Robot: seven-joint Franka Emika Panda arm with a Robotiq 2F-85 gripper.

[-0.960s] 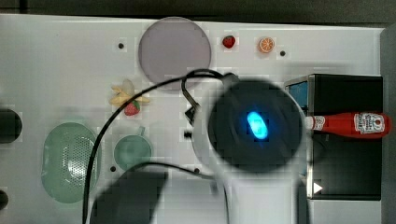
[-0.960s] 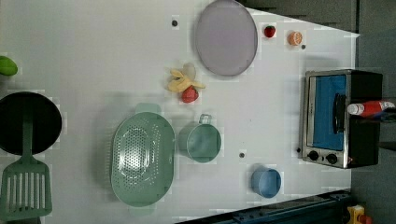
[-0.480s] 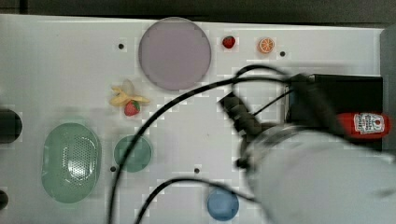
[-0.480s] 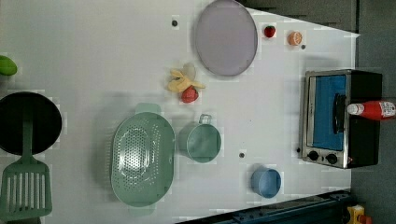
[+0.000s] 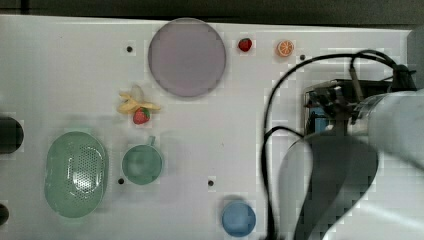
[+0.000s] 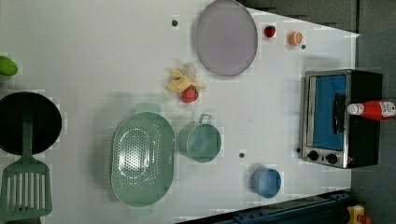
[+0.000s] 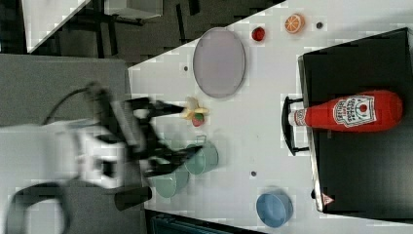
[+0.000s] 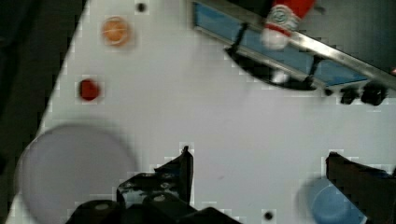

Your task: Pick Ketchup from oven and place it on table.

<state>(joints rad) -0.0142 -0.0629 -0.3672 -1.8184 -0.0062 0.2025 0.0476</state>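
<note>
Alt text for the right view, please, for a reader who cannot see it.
A red ketchup bottle lies on top of the black oven, its white cap past the oven's front edge. Out over the white table, the open gripper hovers empty near a green cup and a green colander, with a grey plate beyond.

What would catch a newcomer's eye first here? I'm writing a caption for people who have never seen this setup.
Probably the red ketchup, lying on its side on top of the black oven at the right view's right, its white cap poking out over the door handle. Next, the blurred arm with its open gripper at the right view's left, above the white table. Then the big green colander, low in the left view.
</note>
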